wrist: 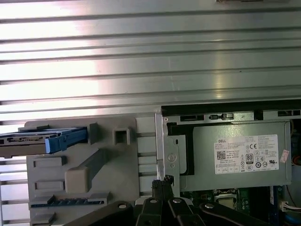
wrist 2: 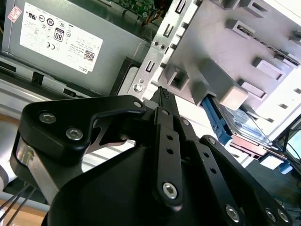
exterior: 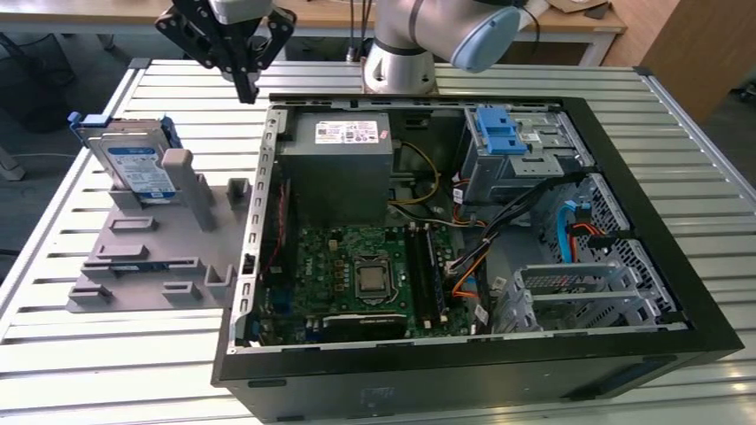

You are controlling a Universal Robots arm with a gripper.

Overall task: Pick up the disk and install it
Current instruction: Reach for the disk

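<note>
Slatted metal bench (exterior: 106, 354) carries an open computer case (exterior: 253, 221) and, on the exterior view's left of it, a grey holder (exterior: 154, 257). The disk (exterior: 133, 164) stands on edge in that holder, not yet picked up, its labelled face turned towards the exterior camera. In the first wrist view you see the disk (wrist: 28, 140) edge-on as a thin strip with its blue carrier bracket (wrist: 68, 139) at the end nearer the case, so its long top edge runs along the slats.

Your gripper (exterior: 246, 88) hangs above the bench just outside the case's corner by the power supply (exterior: 343, 159). Its fingers are pressed together with nothing between them, as both wrist views confirm.

From the gripper, the disk lies well apart, towards the exterior view's left and lower down. I judge the pick-up turns on that sideways offset and on the slat-wise line of the disk's edge.
</note>
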